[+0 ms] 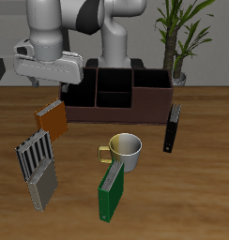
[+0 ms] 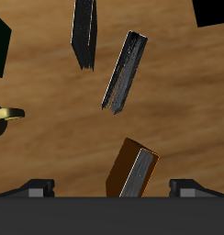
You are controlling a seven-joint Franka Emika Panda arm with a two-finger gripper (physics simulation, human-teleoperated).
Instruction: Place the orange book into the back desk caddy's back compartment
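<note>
Hovered with gripper (image 1: 51, 86) spread wide and empty above the orange book (image 1: 51, 116), which stood on the wood-grain bench (image 1: 196, 187) just in front of the back desk caddy (image 1: 116, 98). Nothing grasped yet; lifting and placing all remained. Thin, rigid hardcover with pale page edges; dark, boxy, open-celled caddy.

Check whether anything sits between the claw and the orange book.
Nothing does: in the exterior view the claw hangs just above the orange book; the wrist view shows the book unobstructed between the fingers.
</note>
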